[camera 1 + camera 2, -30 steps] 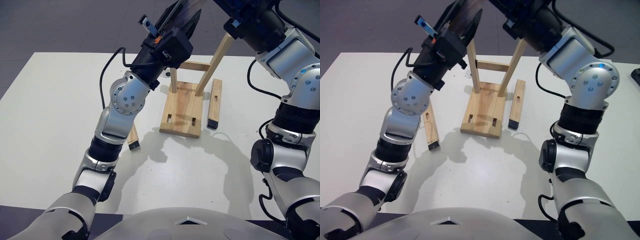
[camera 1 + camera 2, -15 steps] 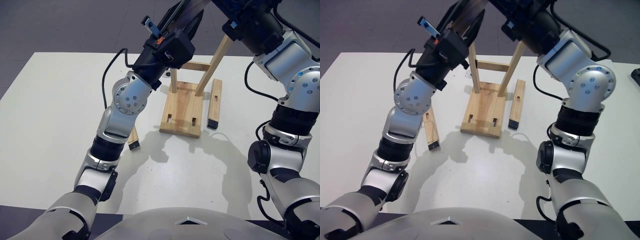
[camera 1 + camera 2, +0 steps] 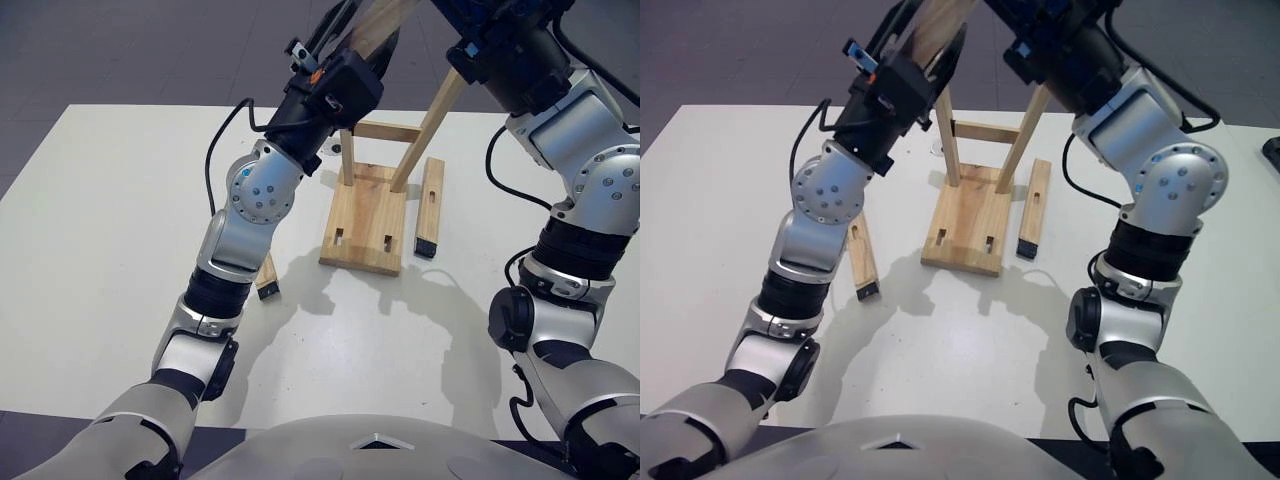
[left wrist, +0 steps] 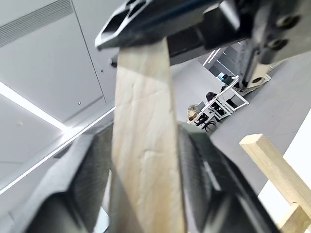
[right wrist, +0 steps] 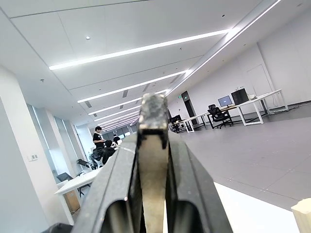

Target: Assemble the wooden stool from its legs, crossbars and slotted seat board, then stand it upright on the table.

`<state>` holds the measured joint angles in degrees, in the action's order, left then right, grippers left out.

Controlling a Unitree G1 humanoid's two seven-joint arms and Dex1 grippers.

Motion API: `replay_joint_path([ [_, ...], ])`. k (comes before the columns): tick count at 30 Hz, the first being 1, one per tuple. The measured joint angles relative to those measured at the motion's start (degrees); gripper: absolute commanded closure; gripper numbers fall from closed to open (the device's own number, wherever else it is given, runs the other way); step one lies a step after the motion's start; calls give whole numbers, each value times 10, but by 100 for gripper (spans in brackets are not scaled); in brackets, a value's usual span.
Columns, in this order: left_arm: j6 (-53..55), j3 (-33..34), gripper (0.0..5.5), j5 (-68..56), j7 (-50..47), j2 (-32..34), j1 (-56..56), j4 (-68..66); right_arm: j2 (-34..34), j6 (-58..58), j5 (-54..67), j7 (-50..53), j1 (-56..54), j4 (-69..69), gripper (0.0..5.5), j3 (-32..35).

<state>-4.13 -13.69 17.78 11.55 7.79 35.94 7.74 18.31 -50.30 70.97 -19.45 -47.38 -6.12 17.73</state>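
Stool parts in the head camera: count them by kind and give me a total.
Seat board: 1
Standing legs: 2
Loose legs lying flat: 2
Crossbar: 1
Unidentified piece, held in the left tool: 1
Total: 7

My left claw [image 3: 362, 28] has rolled at the wrist and crept slightly toward my right claw [image 5: 153, 141], so the wooden piece [image 3: 383, 15] clamped in it now shows pale between its fingers. Below my right claw, which grips the same piece [image 3: 432, 110], my elbow has sunk.
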Motion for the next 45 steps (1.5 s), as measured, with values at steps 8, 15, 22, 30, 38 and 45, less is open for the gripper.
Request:
replay_joint_path([
  [8,141,61,133,-189,76,-12,-34,147,57,43,-45,16,-21,18,509,40],
  [15,237,302,22,-386,-38,-23,-44,195,211,245,-302,118,-66,82,509,107],
  [22,236,444,10,-379,-221,-22,-33,21,99,272,-458,201,150,63,509,13],
  [30,229,416,10,-377,-233,-39,-45,-9,-77,275,-371,238,210,103,509,63],
  [38,222,376,10,-383,-213,-47,-46,-26,-120,249,-314,261,227,98,509,98],
  [45,218,359,10,-380,-214,-48,-30,-65,-153,259,-326,262,242,99,509,84],
])
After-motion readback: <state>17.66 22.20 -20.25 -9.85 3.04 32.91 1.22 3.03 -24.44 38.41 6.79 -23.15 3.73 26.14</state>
